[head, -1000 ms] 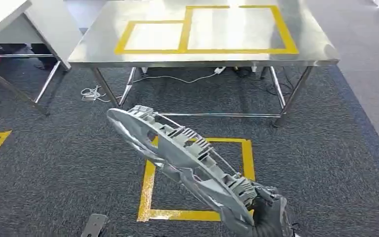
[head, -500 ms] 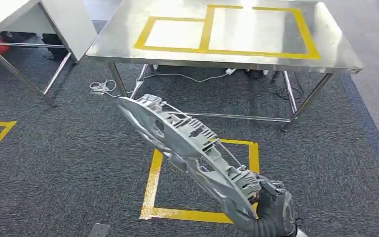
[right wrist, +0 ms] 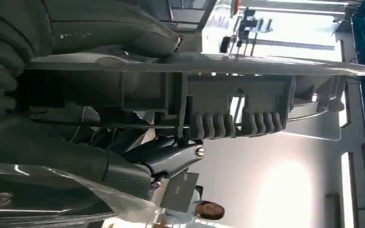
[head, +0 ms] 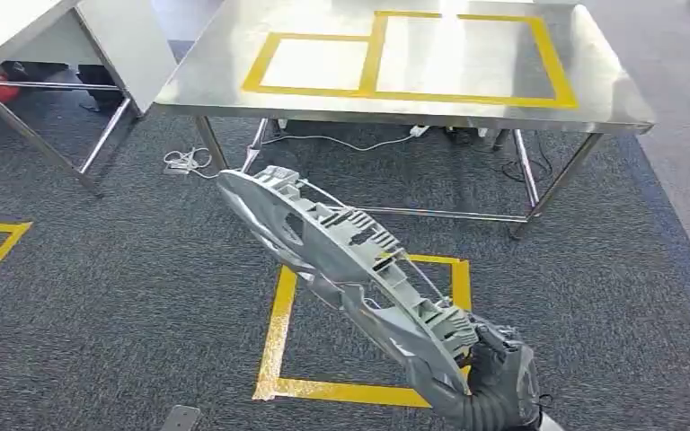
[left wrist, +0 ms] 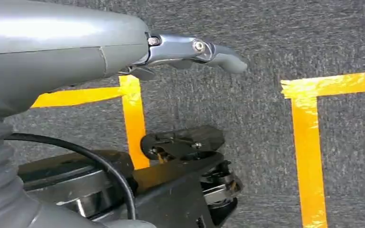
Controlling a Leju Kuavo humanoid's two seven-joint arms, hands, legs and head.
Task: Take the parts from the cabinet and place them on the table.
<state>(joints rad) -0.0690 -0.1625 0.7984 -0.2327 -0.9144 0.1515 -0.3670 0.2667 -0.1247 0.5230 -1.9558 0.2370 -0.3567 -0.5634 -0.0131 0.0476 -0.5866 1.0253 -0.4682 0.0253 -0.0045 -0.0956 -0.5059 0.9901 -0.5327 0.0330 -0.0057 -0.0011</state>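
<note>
Gripping one end of a long grey ribbed part [head: 341,269], right hand [head: 494,382] low at the near right of the head view, dark fingers wrapped tight round the part's lower end; in the right wrist view the same part [right wrist: 228,109] lying across the thumb, a strip of clear film over the hand. Left hand [left wrist: 190,47] hanging beside the body over the carpet, nothing in it, its one visible finger reaching out fairly straight; whether fully spread, cannot tell. Part carried in the air, slanting up and away toward the left, far tip just short of the near edge of the steel table [head: 611,108], touching nothing but the hand. Below it on the carpet [head: 99,296], a yellow taped square [head: 274,359], presumably the standing mark. Compared with a second ago, table edge and floor tape shifted rightward and lower in the head view, then almost steady over the last half second: camera turning and settling rather than things moving, with the part riding along at much the same slant. Judged from that, walk nearly finished and body squared to the table. Farther off, two yellow-taped boxes [head: 395,54] on the table top, both bare, so the part not yet placed. Beyond the table's left corner, a white bench [head: 18,27] with clutter beneath.
</note>
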